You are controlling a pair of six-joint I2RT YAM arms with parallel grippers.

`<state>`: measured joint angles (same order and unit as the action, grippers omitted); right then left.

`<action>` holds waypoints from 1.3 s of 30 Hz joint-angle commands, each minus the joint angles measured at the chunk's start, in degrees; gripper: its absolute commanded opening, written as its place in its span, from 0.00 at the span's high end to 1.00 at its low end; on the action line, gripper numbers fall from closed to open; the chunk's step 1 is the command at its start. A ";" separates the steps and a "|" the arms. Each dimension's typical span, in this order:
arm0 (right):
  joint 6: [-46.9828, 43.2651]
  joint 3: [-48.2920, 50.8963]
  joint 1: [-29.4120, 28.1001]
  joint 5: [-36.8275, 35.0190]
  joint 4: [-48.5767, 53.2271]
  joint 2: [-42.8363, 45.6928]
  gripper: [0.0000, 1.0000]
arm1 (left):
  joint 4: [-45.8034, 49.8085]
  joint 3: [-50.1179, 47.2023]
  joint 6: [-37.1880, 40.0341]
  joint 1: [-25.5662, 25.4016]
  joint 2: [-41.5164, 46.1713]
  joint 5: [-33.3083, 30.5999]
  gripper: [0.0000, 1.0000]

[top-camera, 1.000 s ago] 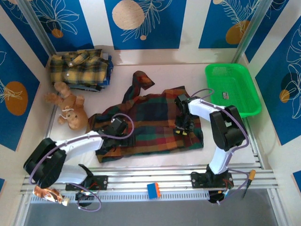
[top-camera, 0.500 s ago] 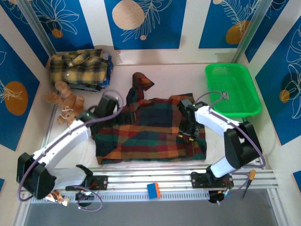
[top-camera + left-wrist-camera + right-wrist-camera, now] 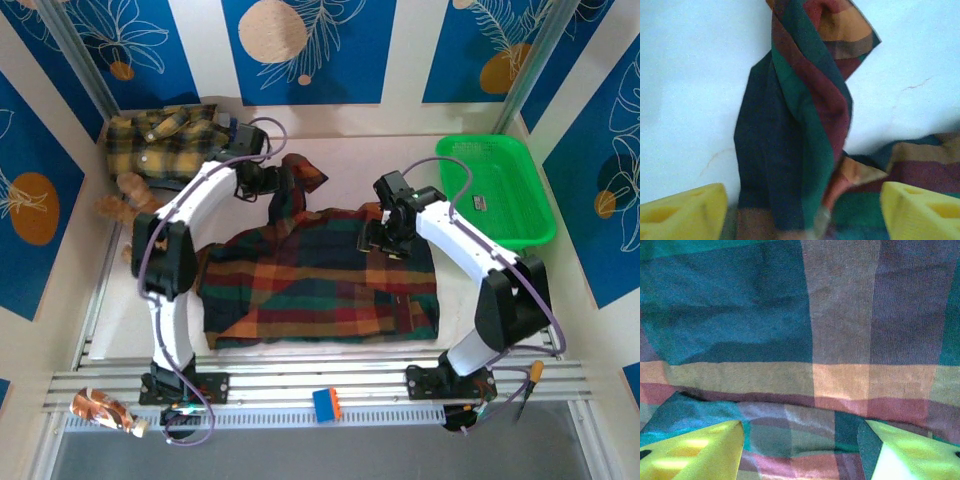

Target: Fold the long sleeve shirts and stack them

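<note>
yellow and black plaid shirt (image 3: 165, 145): looks folded already, parked in the back left corner of the table (image 3: 350, 160). i'd call that half done

dark plaid shirt (image 3: 320, 285): spread open mid table, body mostly flat with a few wrinkles, no folds in it yet

sleeve (image 3: 298, 178): twisted and poking out from the shirt's top edge toward the back wall, lying on the white surface

left gripper (image 3: 800, 215): reaches way out to that sleeve. yellow fingertips stand apart with the twisted cloth running between them, nothing pinched as far as i can see

right gripper (image 3: 802, 452): raised over the upper right part of the dark shirt, fingers apart, plaid fabric right under them. not clamped on anything

progress: my guess is roughly halfway, one shirt folded, one only laid out

left to do: bring the sleeves in, fold the body over, then set it on the yellow one

bystanders: brown teddy bear (image 3: 125, 186) by the left wall, green basket (image 3: 500, 170) at the right. neither belongs to the job
</note>
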<state>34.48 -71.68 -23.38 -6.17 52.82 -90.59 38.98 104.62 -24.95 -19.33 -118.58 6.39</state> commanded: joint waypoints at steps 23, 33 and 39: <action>-2.86 -12.87 9.05 4.62 2.21 -17.98 0.42 | 1.83 23.35 -4.57 2.36 -28.55 6.45 0.43; 0.99 -9.36 9.60 1.86 2.38 -21.03 0.45 | -3.98 26.23 -4.56 5.61 -29.19 5.55 0.93; 2.35 -7.71 9.41 0.28 2.94 -22.28 0.45 | -9.43 32.09 -2.76 7.27 -29.64 5.08 0.94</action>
<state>35.14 -80.44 -13.54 -4.71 53.87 -111.28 34.35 132.86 -29.43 -13.54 -147.79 11.55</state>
